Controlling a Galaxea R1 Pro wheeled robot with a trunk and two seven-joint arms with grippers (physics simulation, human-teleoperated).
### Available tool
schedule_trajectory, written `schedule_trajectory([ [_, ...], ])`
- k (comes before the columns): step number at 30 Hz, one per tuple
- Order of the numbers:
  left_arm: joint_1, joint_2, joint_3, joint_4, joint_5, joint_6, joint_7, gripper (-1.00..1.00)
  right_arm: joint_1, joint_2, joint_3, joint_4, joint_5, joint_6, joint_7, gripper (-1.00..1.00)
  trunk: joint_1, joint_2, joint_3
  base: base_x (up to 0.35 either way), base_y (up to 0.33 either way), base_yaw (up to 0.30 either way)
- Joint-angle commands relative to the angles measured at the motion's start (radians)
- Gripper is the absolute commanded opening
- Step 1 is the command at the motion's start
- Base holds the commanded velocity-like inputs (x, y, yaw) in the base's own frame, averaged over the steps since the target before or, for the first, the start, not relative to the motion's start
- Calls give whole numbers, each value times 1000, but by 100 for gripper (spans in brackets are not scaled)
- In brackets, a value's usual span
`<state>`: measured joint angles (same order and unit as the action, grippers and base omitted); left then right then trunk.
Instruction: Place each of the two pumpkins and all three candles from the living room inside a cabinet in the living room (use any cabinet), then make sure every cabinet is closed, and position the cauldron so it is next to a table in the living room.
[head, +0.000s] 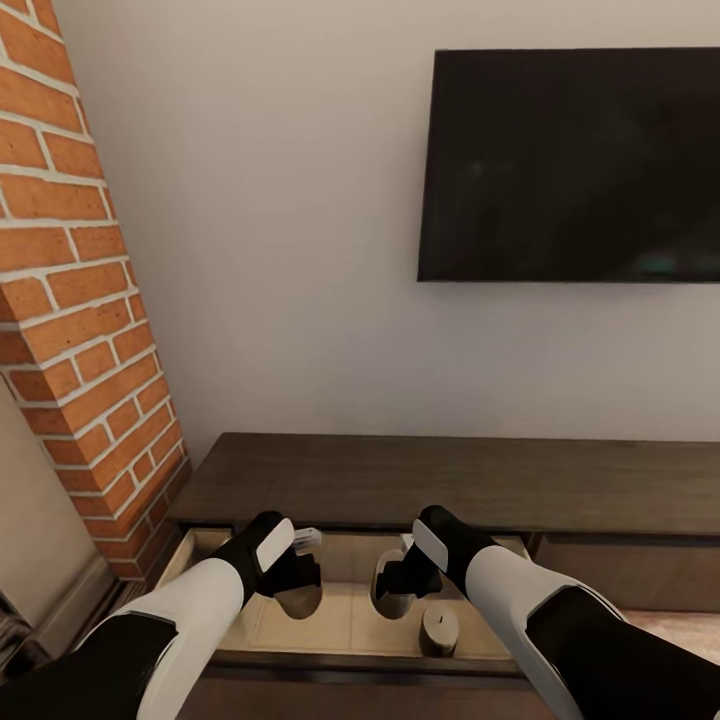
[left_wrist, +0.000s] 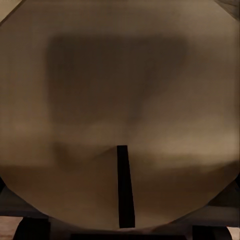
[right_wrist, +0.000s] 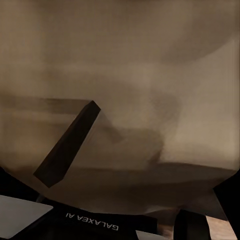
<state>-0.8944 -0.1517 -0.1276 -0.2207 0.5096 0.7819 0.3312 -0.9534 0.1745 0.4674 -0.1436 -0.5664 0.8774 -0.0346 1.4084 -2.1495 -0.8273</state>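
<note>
A pale wall carries a dark television (head: 570, 165), with a brick column (head: 75, 300) on the left. Below runs the dark-brown cabinet (head: 450, 480), its left drawer (head: 345, 610) pulled out to show a pale wood floor. The left gripper (head: 298, 580) and right gripper (head: 395, 580) both reach down into this drawer, each pinching a candle seen as a large wick-topped disc in its wrist view. A third candle (head: 439, 632) stands in the drawer near the right gripper, making three candles.
</note>
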Motion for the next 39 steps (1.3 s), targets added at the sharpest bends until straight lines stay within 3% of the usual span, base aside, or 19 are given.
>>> schedule_trajectory([
  [1,0,0,-8,-2,10,4,6,-100,-1,0,5,-1,-7,3,-4,-100,0,0,-1,17,0,0],
  [39,0,-3,-8,-2,10,2,6,-100,-1,0,5,-1,-7,2,-4,-100,0,0,-51,13,12,0],
])
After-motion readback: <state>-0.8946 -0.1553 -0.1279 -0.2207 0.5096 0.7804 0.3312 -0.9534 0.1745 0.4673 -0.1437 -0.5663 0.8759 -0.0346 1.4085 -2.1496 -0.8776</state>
